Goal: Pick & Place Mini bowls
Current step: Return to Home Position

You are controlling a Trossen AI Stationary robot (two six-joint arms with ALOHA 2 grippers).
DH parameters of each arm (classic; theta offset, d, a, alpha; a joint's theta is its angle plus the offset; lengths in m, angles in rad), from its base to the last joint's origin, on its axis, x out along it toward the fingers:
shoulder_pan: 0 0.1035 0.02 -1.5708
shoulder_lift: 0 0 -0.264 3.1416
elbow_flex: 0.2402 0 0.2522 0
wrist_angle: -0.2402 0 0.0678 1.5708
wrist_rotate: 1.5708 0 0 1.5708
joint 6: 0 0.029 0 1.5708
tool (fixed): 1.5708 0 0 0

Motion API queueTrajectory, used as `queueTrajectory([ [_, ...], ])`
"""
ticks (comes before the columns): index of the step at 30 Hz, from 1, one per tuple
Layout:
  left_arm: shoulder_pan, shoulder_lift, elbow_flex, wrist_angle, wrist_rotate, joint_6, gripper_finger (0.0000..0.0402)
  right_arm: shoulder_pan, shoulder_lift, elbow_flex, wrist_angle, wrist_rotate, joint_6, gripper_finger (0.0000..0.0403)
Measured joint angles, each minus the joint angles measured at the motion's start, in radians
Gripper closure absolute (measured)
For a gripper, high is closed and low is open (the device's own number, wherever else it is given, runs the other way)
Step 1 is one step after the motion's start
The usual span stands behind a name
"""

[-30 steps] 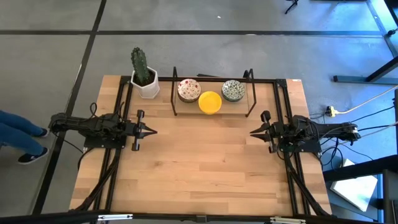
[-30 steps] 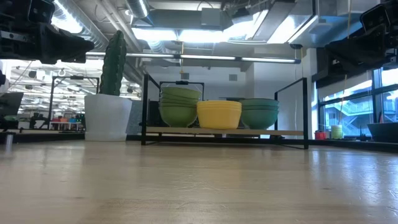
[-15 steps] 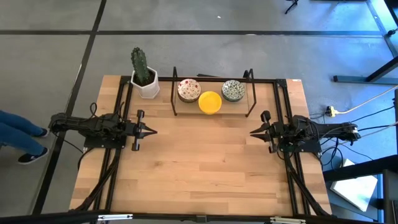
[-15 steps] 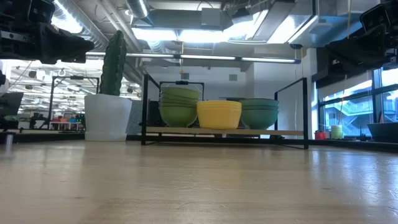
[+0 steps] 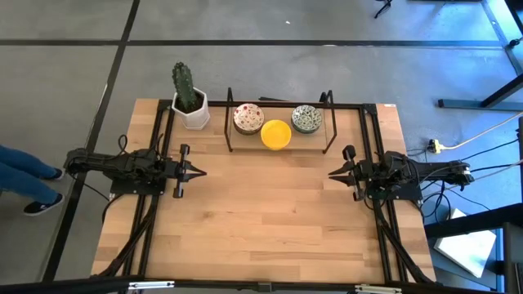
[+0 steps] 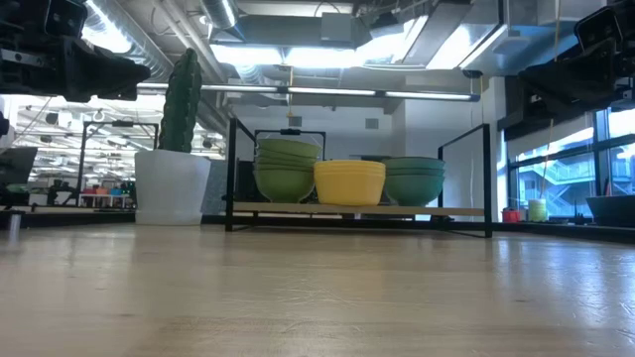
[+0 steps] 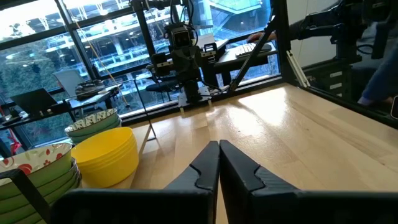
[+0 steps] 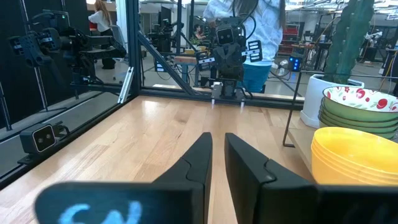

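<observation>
Three stacks of mini bowls stand side by side on a low black wire rack (image 5: 279, 149) at the table's far middle: red-speckled white (image 5: 248, 118), yellow (image 5: 276, 135) and blue-green patterned (image 5: 306, 119). In the low view their outsides show green (image 6: 286, 169), yellow (image 6: 349, 182) and teal (image 6: 415, 179). My left gripper (image 5: 202, 172) hovers shut left of the rack, pointing right; its wrist view shows the fingers together (image 7: 219, 149). My right gripper (image 5: 332, 173) hovers slightly open right of the rack, pointing left, with only a thin slit between its fingers (image 8: 218, 143). Neither touches anything.
A cactus in a white pot (image 5: 189, 102) stands on the table's far left, beside the rack. Bare wood lies between the grippers and toward the near edge (image 5: 261, 220). Black frame rails (image 5: 155, 204) run along both sides. A person's legs (image 5: 24, 175) show left of the table.
</observation>
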Motion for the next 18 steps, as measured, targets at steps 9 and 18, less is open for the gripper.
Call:
queueTrajectory([
  [9,0.000,0.000,0.000,0.000,0.000,0.000,0.0397,0.000,0.000,0.000,0.000,0.000,0.000,0.0357],
  [18,0.000,0.000,0.000,0.000,0.000,0.000,0.0396,0.000,0.000,0.000,0.000,0.000,0.000,0.0357],
])
